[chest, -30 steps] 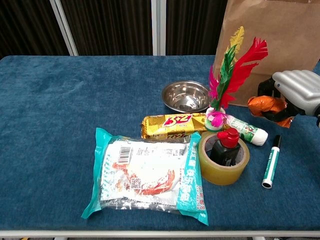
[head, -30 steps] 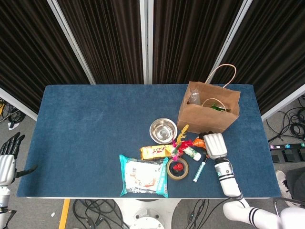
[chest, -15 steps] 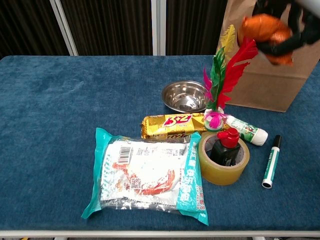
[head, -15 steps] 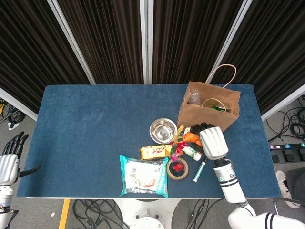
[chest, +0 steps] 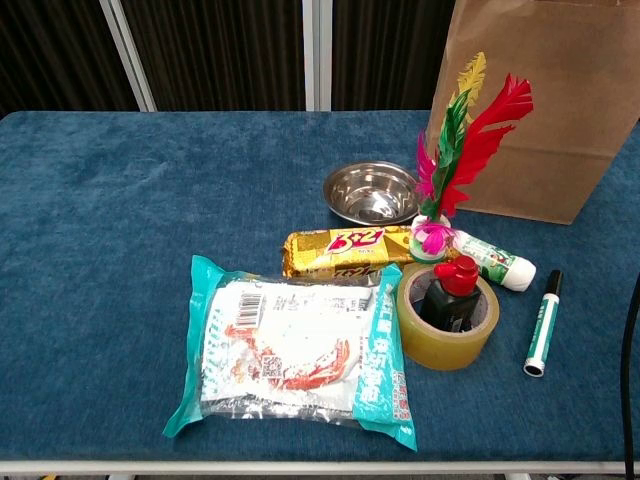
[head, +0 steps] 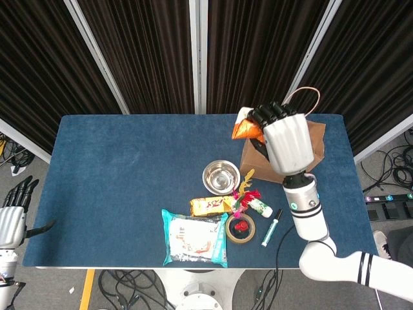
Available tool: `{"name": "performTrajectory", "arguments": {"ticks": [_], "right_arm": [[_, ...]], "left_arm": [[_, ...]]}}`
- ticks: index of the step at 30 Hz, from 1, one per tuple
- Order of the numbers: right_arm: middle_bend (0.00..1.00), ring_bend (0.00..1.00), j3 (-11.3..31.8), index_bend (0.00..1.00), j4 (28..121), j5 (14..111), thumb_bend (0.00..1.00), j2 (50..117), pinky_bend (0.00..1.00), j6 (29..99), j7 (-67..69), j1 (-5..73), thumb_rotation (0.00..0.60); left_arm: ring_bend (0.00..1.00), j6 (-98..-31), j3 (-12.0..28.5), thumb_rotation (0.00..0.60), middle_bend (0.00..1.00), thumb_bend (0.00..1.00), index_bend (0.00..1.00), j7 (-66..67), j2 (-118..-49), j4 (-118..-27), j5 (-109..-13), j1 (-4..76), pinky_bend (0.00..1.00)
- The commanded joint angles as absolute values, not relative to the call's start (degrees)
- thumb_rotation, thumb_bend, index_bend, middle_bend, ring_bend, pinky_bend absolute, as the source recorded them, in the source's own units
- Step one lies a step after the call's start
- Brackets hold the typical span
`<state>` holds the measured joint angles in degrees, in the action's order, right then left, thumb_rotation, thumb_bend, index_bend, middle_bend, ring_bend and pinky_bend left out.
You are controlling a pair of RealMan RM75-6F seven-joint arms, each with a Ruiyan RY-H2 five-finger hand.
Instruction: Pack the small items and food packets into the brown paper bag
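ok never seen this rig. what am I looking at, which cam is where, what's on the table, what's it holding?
It is a two-armed robot with humanlike hands, steered by a person. The head view looks down on the table; the chest view looks across it from low at the front.

The right hand is raised beside the brown paper bag and grips an orange packet. The left hand hangs off the table's left edge, holding nothing.

On the blue table: a metal bowl, a yellow snack bar, a large noodle packet, a feather shuttlecock, a tape roll with a small red-capped bottle standing inside it, a glue stick and a marker.
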<state>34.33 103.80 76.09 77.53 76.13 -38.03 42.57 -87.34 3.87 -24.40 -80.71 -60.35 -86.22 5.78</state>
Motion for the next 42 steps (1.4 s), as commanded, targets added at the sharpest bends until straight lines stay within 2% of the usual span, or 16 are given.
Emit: {"name": "performTrajectory", "arguments": {"ticks": [1,9,15,24,27,29,31,32,34,37,42], "right_arm": [[0.59,0.51,37.64,0.71,99.29,71.19,0.39,77.38,0.67,77.03,-38.6,44.82,0.6],[0.59,0.51,39.55,0.71,95.7,54.0,0.39,75.13,0.67,70.96,-32.7,44.26,0.6],[0.59,0.51,37.27,0.71,90.34,49.26,0.39,75.66,0.67,68.37,-30.19,45.01,0.6],[0.59,0.51,33.87,0.71,89.54,42.67,0.38,75.9,0.67,66.65,-30.35,45.48,0.6],[0.59,0.5,32.92,0.69,89.33,40.8,0.31,75.55,0.65,65.72,-31.01,45.97,0.6],[0.56,0.45,32.35,0.62,90.38,38.64,0.18,74.63,0.6,64.12,-31.52,46.03,0.6],[0.46,0.34,31.84,0.48,92.12,35.51,0.04,72.71,0.5,61.52,-32.34,46.19,0.6],[0.41,0.29,31.7,0.42,92.8,34.27,0.01,71.71,0.44,60.3,-32.51,46.44,0.6],[0.33,0.19,31.36,0.32,93.3,33.65,0.0,70.72,0.34,59.29,-32.28,46.74,0.6],[0.27,0.09,30.79,0.27,93.66,33.98,0.0,69.94,0.2,59.13,-31.35,47.1,0.6],[0.24,0.05,30.26,0.26,93.82,35.67,0.0,69.55,0.16,60.82,-29.01,47.25,0.6]], "left_arm": [[0.0,-87.34,3.89,0.6,0.06,0.14,0.08,-24.52,-80.61,-60.36,-86.16,5.76,0.12],[0.0,-87.2,3.74,0.6,0.06,0.14,0.08,-24.21,-80.68,-60.32,-86.41,6.0,0.12],[0.0,-86.81,3.64,0.6,0.06,0.14,0.08,-24.13,-80.82,-60.0,-86.18,6.0,0.12],[0.0,-86.72,3.5,0.6,0.06,0.14,0.08,-24.42,-80.9,-59.79,-86.21,5.99,0.12],[0.0,-86.79,3.43,0.6,0.06,0.14,0.08,-24.57,-80.86,-59.84,-86.22,5.9,0.12],[0.0,-86.86,3.41,0.6,0.06,0.14,0.08,-24.55,-80.85,-59.89,-86.26,5.87,0.12],[0.0,-86.89,3.42,0.6,0.06,0.14,0.08,-24.55,-80.79,-59.96,-86.18,5.8,0.12],[0.0,-86.83,3.42,0.6,0.06,0.14,0.08,-24.61,-80.77,-59.97,-86.1,5.77,0.12],[0.0,-86.89,3.41,0.6,0.06,0.14,0.08,-24.68,-80.7,-59.98,-86.08,5.71,0.12],[0.0,-86.91,3.39,0.6,0.06,0.14,0.08,-24.65,-80.69,-59.96,-86.13,5.72,0.12],[0.0,-86.84,3.39,0.6,0.06,0.14,0.08,-24.6,-80.8,-59.9,-86.17,5.8,0.12]]}}
